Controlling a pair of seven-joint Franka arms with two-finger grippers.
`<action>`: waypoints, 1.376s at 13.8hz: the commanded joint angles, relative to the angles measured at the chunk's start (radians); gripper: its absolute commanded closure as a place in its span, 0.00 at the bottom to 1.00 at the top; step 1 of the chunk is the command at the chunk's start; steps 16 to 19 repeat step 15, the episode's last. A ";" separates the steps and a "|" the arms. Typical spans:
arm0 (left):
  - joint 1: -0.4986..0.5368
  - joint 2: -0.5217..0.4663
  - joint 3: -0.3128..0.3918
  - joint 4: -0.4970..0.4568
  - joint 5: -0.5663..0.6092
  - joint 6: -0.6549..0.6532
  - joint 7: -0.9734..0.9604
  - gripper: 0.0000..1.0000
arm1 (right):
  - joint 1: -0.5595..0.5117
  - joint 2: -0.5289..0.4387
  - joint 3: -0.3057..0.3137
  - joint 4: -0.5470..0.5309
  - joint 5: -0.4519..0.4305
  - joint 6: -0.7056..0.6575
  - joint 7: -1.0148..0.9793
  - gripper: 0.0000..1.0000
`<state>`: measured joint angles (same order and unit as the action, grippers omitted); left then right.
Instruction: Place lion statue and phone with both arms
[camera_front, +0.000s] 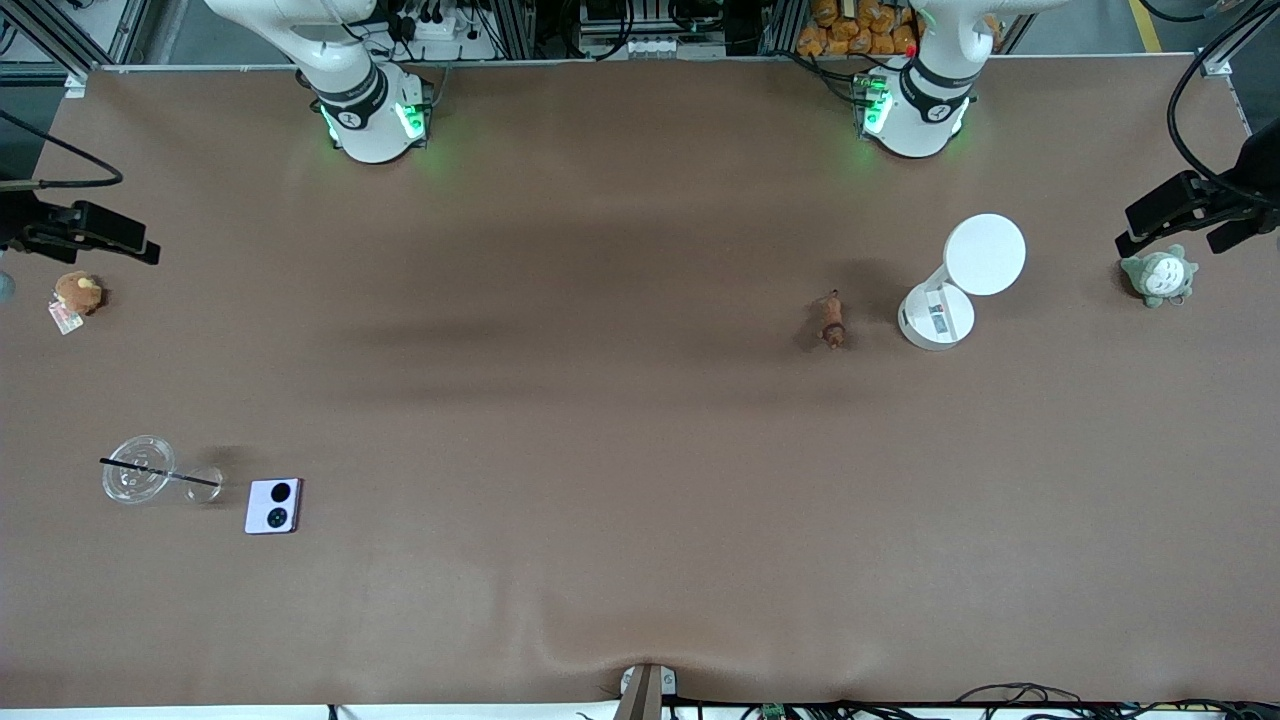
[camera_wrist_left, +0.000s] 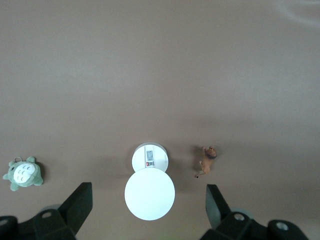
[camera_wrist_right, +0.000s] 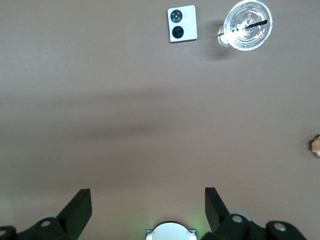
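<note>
- The lion statue (camera_front: 832, 320) is seen on the table just beside the white round-topped stand (camera_front: 960, 285), on the stand's side toward the right arm's end, with its long axis running toward and away from the front camera.
- The phone (camera_front: 273, 506) lies flat, camera circles up, well apart from the stand and nearer to the front camera, just beside a clear lidded cup (camera_front: 138, 468) with a black straw.
- The left gripper (camera_wrist_left: 150, 210) is held high over the stand with its fingers spread wide and nothing between them; the statue lies just off its centre, so the left arm is judged the nearer one for it.
- The right gripper (camera_wrist_right: 148, 210) is likewise wide apart and empty, raised above the table; the phone is judged its target.
- Both grippers appear in the front view; the wrist views show them too.
- A grey-white plush (camera_front: 1160, 275) and a brown plush (camera_front: 76, 293) sit untouched at the table's ends.
</note>
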<state>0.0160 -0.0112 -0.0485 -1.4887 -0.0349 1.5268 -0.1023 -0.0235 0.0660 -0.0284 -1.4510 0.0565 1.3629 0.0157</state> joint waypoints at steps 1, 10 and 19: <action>-0.002 -0.010 -0.008 -0.005 0.024 -0.001 0.003 0.00 | 0.002 -0.008 0.018 0.003 -0.033 0.002 0.033 0.00; -0.004 -0.010 -0.010 -0.005 0.015 -0.002 -0.004 0.00 | -0.004 -0.071 0.015 -0.054 -0.033 0.062 0.023 0.00; -0.001 -0.010 -0.010 -0.005 0.012 -0.002 -0.004 0.00 | -0.006 -0.069 0.015 -0.055 -0.033 0.058 0.020 0.00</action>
